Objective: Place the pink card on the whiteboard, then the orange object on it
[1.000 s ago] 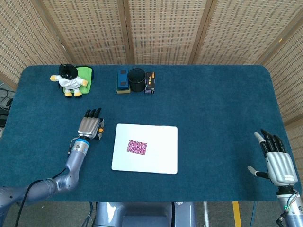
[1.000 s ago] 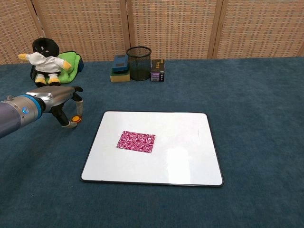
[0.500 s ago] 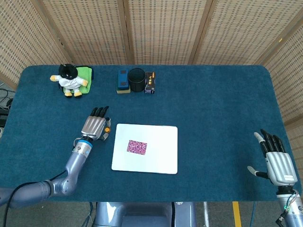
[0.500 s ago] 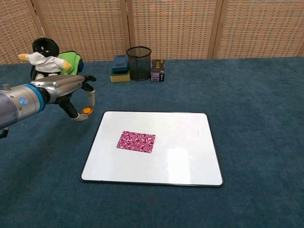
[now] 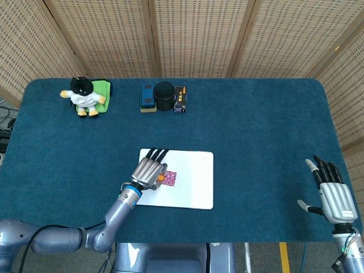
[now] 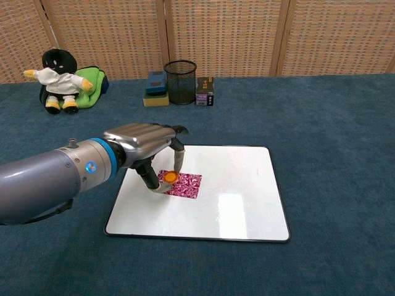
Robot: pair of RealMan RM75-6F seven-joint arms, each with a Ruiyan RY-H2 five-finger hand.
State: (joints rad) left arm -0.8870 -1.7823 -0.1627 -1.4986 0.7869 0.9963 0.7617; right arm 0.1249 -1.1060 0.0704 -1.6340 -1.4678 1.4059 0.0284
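A white whiteboard (image 5: 193, 190) (image 6: 241, 203) lies flat near the table's front. On its left half lies the pink patterned card (image 5: 170, 178) (image 6: 187, 185), partly covered by my left hand. My left hand (image 5: 149, 170) (image 6: 143, 143) hovers over the card and pinches a small orange disc (image 5: 161, 177) (image 6: 168, 176) between thumb and a finger, just above the card's left part. Whether the disc touches the card I cannot tell. At the table's front right corner my right hand (image 5: 333, 193) is held palm down with its fingers spread, holding nothing; the chest view does not show it.
Along the back edge stand a black mesh cup (image 5: 164, 95) (image 6: 180, 81), a blue and yellow block (image 5: 148, 97) (image 6: 155, 89) and a small dark box (image 5: 180, 99) (image 6: 205, 91). A plush penguin (image 5: 84, 96) (image 6: 57, 73) sits on a green cloth (image 5: 100, 88) at the back left.
My left hand has carried the orange disc rightward and nearer, from the carpet left of the whiteboard to above the pink card. The right hand has stayed still.
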